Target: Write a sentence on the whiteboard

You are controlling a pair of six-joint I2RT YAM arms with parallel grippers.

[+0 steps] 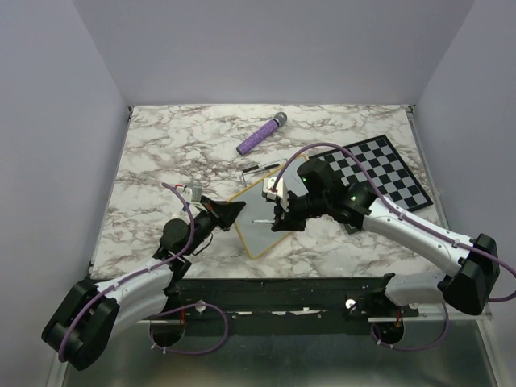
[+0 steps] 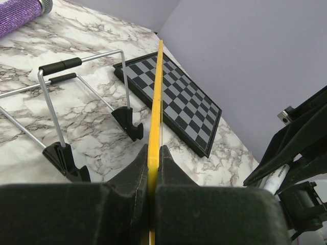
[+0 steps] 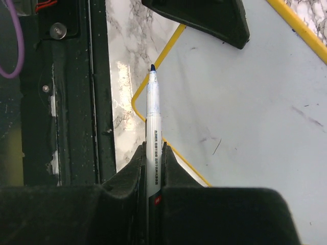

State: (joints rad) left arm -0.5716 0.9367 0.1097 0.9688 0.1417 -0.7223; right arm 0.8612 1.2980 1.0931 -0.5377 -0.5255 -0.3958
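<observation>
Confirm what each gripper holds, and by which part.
Left gripper clamps the whiteboard by its yellow frame edge. Right gripper grips the marker by its barrel, tip free.

Lab booth: bare walls (image 1: 282, 48), marble tabletop (image 1: 161, 153)

We see the left arm (image 1: 121, 294) and the right arm (image 1: 411, 230) alike: white shells between bulky black joint housings; a purple cable (image 1: 190, 230) runs along each; a small green light (image 1: 352, 196) shows on the right one; the right gripper (image 3: 153, 149) has matte black, wedge-shaped fingers (image 3: 127, 176); the black base rail (image 1: 282, 292) bears a round silver screw (image 3: 57, 30).
</observation>
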